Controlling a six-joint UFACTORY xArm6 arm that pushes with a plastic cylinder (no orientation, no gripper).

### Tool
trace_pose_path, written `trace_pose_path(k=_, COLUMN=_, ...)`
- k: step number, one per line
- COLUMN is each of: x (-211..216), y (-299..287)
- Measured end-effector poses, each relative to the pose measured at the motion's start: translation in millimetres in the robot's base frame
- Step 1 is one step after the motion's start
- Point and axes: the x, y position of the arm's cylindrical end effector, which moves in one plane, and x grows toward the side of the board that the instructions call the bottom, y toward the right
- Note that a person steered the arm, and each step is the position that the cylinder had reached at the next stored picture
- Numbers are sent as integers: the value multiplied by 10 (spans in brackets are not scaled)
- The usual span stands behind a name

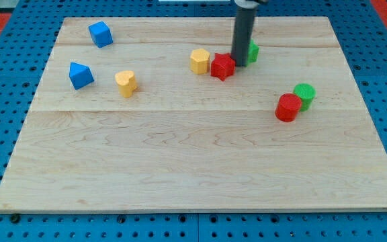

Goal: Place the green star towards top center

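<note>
The green star [252, 51] lies near the view's top centre, mostly hidden behind my dark rod. My tip [239, 64] rests on the board between the green star on its right and the red star [223, 66] on its left, touching or nearly touching both. A yellow hexagon [199, 60] sits just left of the red star.
A blue cube [101, 33] is at the view's top left, a blue block [80, 75] below it, and a yellow heart [126, 83] to their right. A red cylinder [288, 107] and a green cylinder [304, 95] stand together at the right. The wooden board [193, 168] lies on blue pegboard.
</note>
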Motion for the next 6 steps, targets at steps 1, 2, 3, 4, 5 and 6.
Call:
trace_pose_path(k=1, x=-80, y=-56)
trace_pose_path(k=2, x=470, y=346)
trace_pose_path(k=3, x=144, y=550)
trace_pose_path(k=4, x=-146, y=510)
trace_pose_path(k=5, x=-440, y=275)
trace_pose_path(k=6, x=-647, y=-216)
